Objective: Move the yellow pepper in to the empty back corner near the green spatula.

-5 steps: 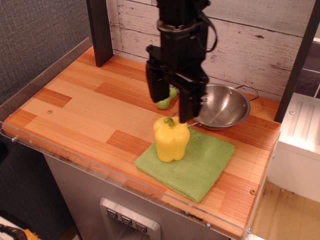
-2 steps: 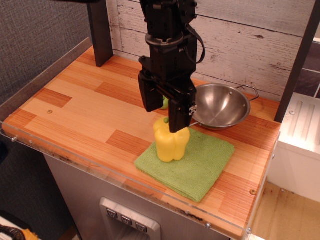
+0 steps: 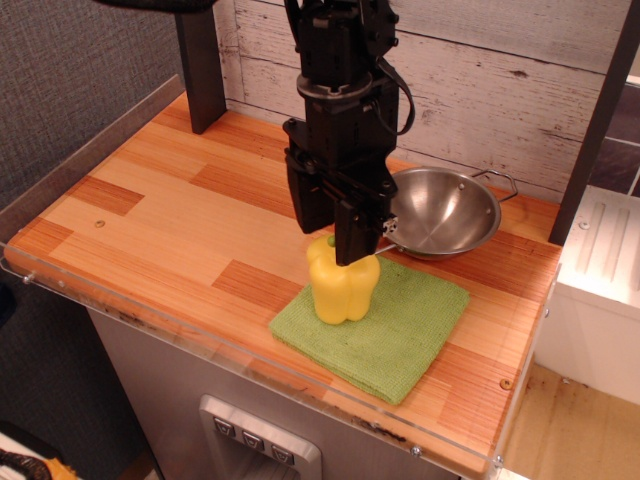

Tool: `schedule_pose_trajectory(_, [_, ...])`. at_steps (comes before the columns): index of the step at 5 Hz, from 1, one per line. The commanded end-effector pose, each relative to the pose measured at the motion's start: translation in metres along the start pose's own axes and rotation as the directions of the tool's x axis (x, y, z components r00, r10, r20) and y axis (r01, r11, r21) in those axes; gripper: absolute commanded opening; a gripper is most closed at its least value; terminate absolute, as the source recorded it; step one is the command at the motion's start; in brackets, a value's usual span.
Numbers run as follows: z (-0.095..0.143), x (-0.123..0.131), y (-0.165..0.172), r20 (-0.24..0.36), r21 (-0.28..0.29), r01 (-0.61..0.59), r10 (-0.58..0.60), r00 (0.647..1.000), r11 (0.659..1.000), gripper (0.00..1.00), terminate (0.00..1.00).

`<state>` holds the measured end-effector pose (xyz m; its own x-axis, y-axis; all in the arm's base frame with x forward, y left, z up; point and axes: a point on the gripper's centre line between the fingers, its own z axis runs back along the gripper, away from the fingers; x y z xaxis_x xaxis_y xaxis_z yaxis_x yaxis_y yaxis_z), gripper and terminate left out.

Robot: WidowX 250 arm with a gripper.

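Observation:
The yellow pepper (image 3: 343,292) stands upright on the green woven cloth (image 3: 405,325) near the table's front. My black gripper (image 3: 329,243) is right on top of it. Its two fingers stand close together around the stem, which still shows, and one fingertip (image 3: 350,255) overlaps the pepper's top. The pepper still rests on the cloth. The green spatula's handle is hidden behind the gripper. The back corner (image 3: 235,125) with its dark upright post (image 3: 200,60) lies to the far left, bare wood.
A steel pan (image 3: 447,212) sits just right of the gripper, against the plank wall. A white cabinet (image 3: 600,290) stands past the table's right edge. A clear acrylic lip (image 3: 200,335) runs along the front edge. Another dark post (image 3: 595,130) stands at the back right.
The gripper has come down and leftward onto the pepper's top, and its fingers have drawn closer together. It now hides the spatula's green handle. The pepper has not moved.

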<state>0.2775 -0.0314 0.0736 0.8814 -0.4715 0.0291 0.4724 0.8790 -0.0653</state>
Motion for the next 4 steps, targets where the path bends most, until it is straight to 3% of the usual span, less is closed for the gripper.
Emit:
schedule_pose_trajectory(1, [0.002,0.000,-0.003,0.005,0.018,0.015,-0.016,1.000,1.000,0.00,0.00])
schedule_pose_trajectory(3, [0.004,0.000,-0.003,0.013,0.015,0.020,-0.020,1.000,1.000,0.00,0.00])
schedule_pose_trajectory(4, [0.033,-0.002,0.018,0.064,0.060,-0.044,0.040,0.997,0.997,0.00,0.00])
